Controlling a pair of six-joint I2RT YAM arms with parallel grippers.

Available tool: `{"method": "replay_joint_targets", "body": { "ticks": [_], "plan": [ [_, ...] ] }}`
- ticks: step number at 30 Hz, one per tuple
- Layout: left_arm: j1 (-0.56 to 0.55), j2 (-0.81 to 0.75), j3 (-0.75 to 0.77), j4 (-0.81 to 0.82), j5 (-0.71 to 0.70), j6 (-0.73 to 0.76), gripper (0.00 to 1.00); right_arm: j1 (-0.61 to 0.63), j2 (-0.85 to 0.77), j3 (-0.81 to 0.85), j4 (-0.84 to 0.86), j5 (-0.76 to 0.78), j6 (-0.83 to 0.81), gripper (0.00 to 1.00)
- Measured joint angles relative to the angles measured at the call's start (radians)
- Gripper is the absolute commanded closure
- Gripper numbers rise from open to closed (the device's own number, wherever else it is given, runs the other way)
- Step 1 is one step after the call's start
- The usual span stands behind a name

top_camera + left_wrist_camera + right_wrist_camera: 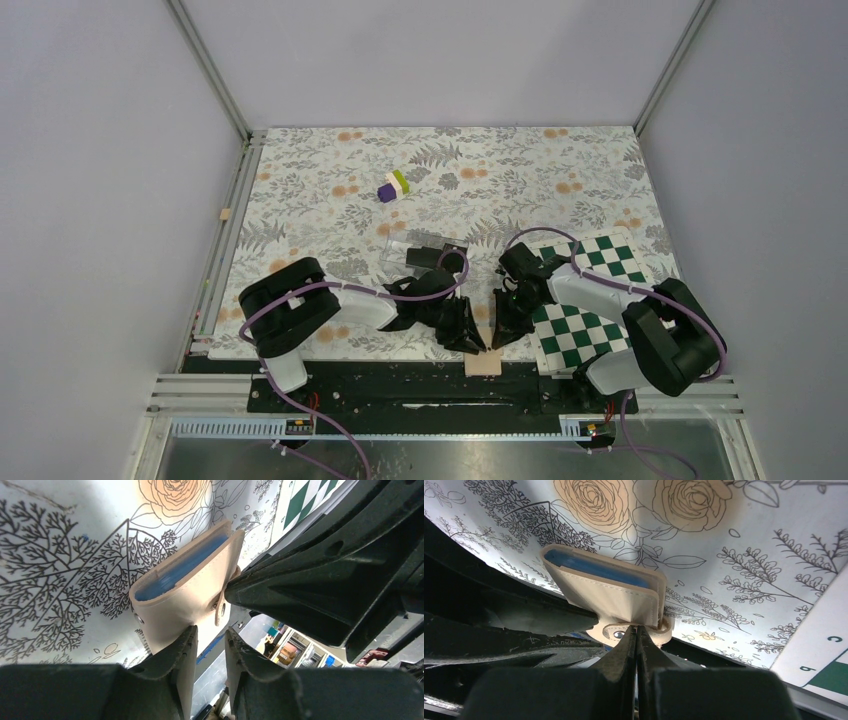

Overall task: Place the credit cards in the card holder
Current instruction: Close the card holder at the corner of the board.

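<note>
The card holder is a tan folded wallet with a light blue inside, at the table's near edge over the black rail. In the left wrist view the card holder has its snap strap on the right side. My left gripper is at its lower edge with the jaws apart, and one fingertip touches the leather. My right gripper is shut, its tips against the card holder by the snap strap. No leather shows between those tips. From above, left gripper and right gripper flank the wallet. The credit cards are out of view.
A clear plastic case lies behind the left arm. A purple-green-white block cluster sits further back. One green-white checkerboard lies under the right arm. The black rail runs along the near edge.
</note>
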Motion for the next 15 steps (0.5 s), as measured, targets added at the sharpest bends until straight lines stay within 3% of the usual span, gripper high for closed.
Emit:
{"method": "replay_joint_targets", "body": {
  "ticks": [5, 15],
  "plan": [
    [0.001, 0.000, 0.002, 0.002, 0.003, -0.002, 0.71, 0.000, 0.000, 0.000, 0.002, -0.002, 0.002, 1.00],
    [0.002, 0.044, 0.046, -0.009, 0.011, 0.006, 0.92, 0.000, 0.000, -0.003, 0.008, -0.007, 0.003, 1.00]
  ]
}}
